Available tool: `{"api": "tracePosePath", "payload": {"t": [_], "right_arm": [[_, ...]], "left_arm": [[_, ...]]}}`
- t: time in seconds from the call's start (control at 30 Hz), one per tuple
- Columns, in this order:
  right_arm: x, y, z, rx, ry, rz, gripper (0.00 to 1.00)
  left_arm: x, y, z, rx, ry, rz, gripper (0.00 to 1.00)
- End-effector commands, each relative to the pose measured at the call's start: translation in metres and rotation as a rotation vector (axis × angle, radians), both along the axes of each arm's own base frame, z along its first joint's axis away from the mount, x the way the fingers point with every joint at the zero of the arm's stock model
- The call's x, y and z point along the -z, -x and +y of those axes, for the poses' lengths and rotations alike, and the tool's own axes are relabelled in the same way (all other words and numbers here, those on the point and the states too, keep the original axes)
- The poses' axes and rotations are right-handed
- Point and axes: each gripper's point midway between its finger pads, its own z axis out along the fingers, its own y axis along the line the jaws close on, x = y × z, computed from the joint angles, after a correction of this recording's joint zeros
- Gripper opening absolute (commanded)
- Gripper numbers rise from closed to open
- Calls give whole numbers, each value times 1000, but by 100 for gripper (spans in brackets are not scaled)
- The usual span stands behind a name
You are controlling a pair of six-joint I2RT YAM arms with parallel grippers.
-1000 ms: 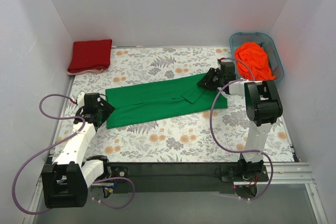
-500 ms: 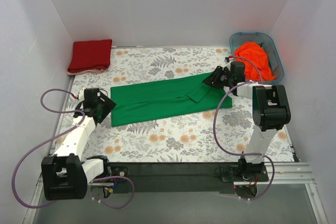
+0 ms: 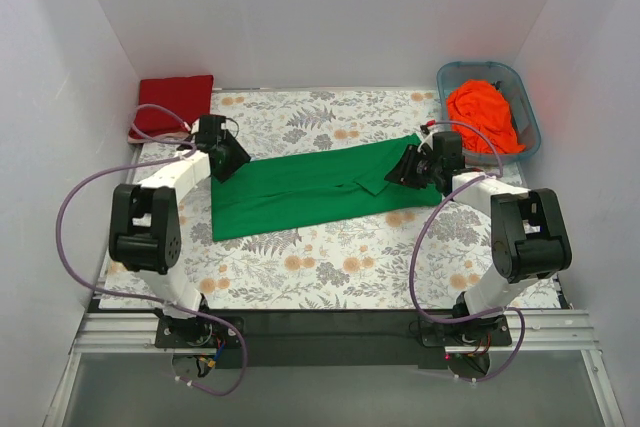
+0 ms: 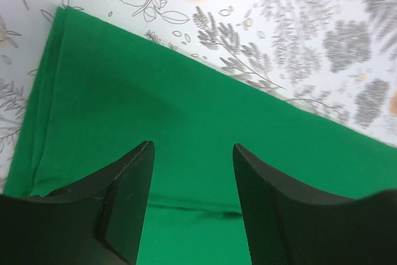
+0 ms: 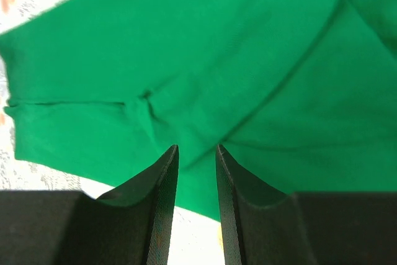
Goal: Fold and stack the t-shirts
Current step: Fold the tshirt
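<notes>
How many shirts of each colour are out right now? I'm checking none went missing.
Green t-shirt, spread flat on the table: 1
Dark red t-shirt, folded at the far left corner: 1
Orange t-shirt, bunched in the blue-grey tub: 1
Total: 3 shirts

No readable text, labels or numbers anywhere.

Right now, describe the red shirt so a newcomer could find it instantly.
Start at the floral tablecloth and go to its far left corner, against the white walls. The red shirt lies there folded into a neat square. The green shirt is spread long mid-table, and the orange shirt is crumpled in a tub.
</notes>
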Motion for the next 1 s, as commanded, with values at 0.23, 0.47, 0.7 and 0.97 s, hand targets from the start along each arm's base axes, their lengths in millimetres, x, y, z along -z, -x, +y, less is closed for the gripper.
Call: {"api": "tracePosePath", "payload": {"t": [0.23, 0.47, 0.7, 0.97], "right_arm": [[43, 22, -3, -48, 70, 118, 37], [67, -1, -16, -62, 196, 154, 37], [65, -79, -2, -115, 204, 91, 37], [57, -148, 33, -207, 77, 33, 38]], "left_arm": [[59, 17, 13, -26, -85, 191, 52], [84, 89, 26, -110, -94, 360, 50], [80, 169, 2, -51, 54, 428, 49], [66, 242, -93, 240, 307, 561, 52]]}}
